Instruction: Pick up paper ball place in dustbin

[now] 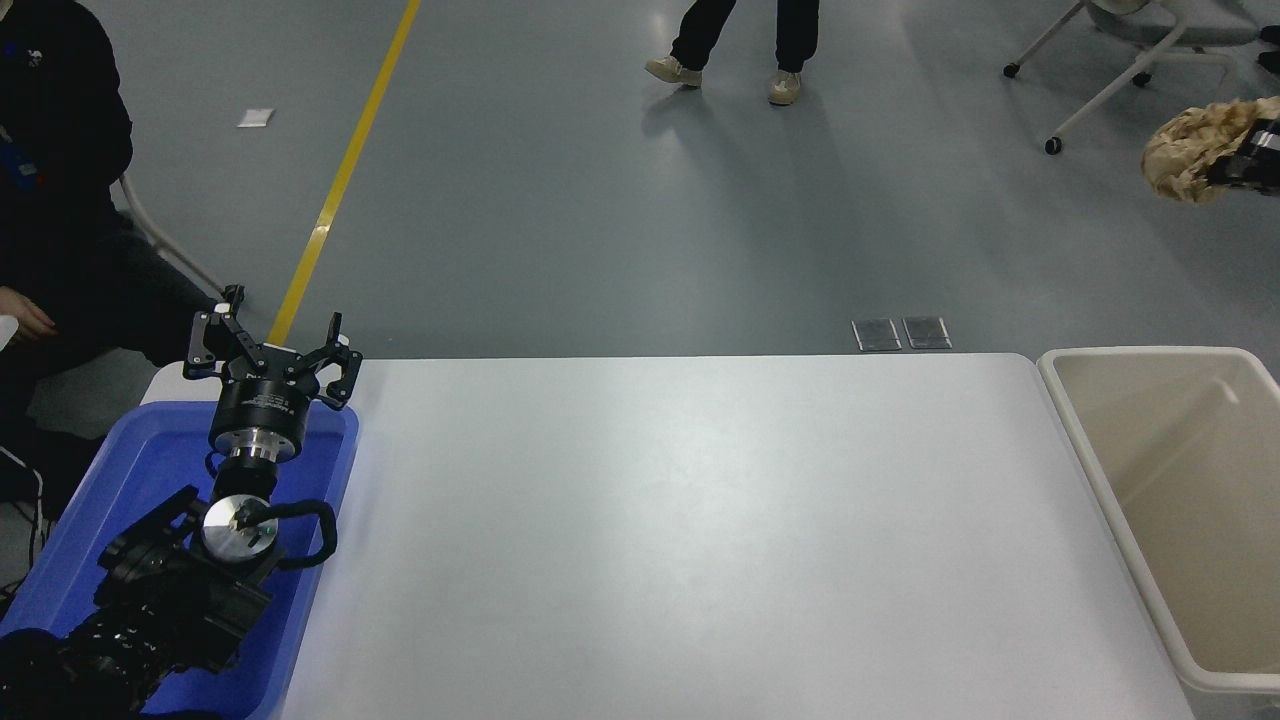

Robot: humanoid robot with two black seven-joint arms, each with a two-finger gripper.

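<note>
The tan-brown paper ball [1190, 155] hangs in the air at the picture's right edge, high above the beige dustbin [1090, 440]. My right gripper [1240, 160] is shut on the paper ball; only its black fingertips show at the frame's edge, the arm is out of view. The dustbin stands at the table's right end and its visible part is empty. My left gripper [272, 345] is open and parked at the lower left, over the blue tray.
A blue tray [120, 480] lies at the table's left end under the left arm. A seated person [60, 200] is at the far left. Another person's legs [735, 45] walk on the floor beyond. A wheeled chair [1120, 60] stands at the top right.
</note>
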